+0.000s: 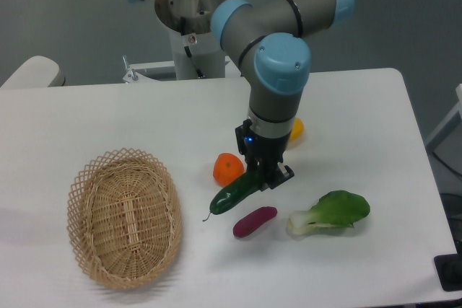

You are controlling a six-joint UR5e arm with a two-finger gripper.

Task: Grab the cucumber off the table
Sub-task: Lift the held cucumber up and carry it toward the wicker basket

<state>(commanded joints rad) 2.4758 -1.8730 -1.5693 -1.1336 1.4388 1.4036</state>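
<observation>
The dark green glossy cucumber (232,193) hangs slanted above the white table (108,117), its thin stem tip pointing down-left. My gripper (265,177) points straight down over the cucumber's upper right end, and its fingers (277,175) sit around that end. The fingers look closed against the cucumber. Its lower left end is in the air above the table.
An orange fruit (228,168) sits just left of the gripper. A yellow fruit (295,130) shows behind the wrist. A purple vegetable (254,221) and a bok choy (332,211) lie in front. A wicker basket (124,217) stands at the left.
</observation>
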